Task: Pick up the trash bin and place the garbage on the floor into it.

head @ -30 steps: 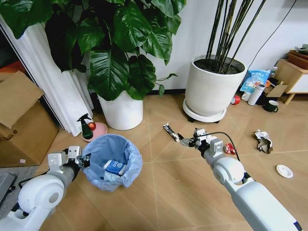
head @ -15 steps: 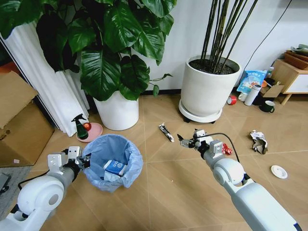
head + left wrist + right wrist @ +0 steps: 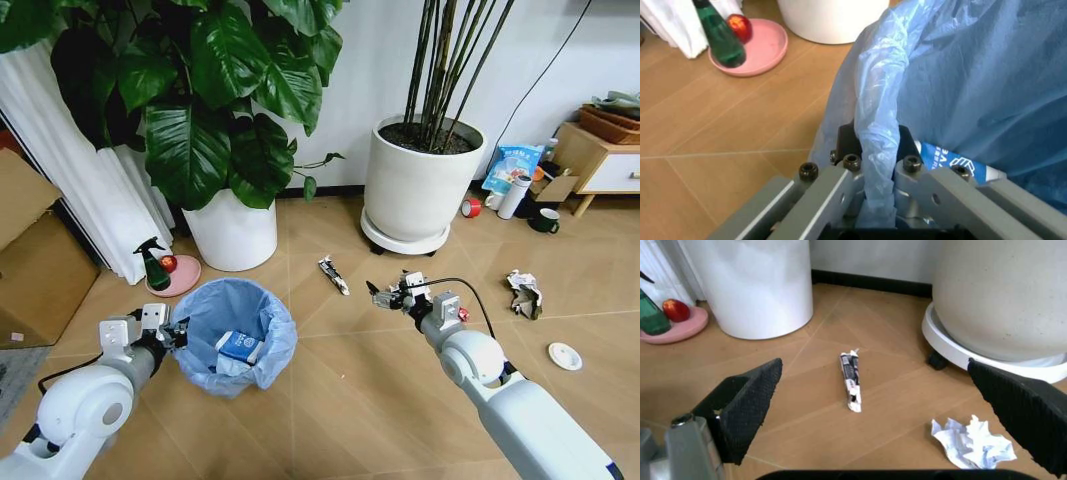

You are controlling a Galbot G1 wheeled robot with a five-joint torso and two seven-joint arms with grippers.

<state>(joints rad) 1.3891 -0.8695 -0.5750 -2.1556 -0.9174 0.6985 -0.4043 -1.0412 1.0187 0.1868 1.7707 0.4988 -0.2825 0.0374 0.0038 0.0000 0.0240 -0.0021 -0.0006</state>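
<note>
Crinkly blue plastic lines the round trash bin (image 3: 232, 338), its folded rim pinched in the left gripper (image 3: 870, 175). Spread wide, the right gripper (image 3: 385, 296) hovers over tan parquet (image 3: 340, 400) near a flattened black-and-white wrapper (image 3: 851, 381) and a crumpled paper wad (image 3: 973, 442).

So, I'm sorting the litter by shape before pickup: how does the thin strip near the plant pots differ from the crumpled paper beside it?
The thin strip is long, narrow and flattened, with dark print along it; the crumpled paper is a rounded, puffy wad, mostly white. The strip lies farther from the right hand, the wad nearer. Both lie loose on the floor near the big white pot, ahead of the open hand.
</note>
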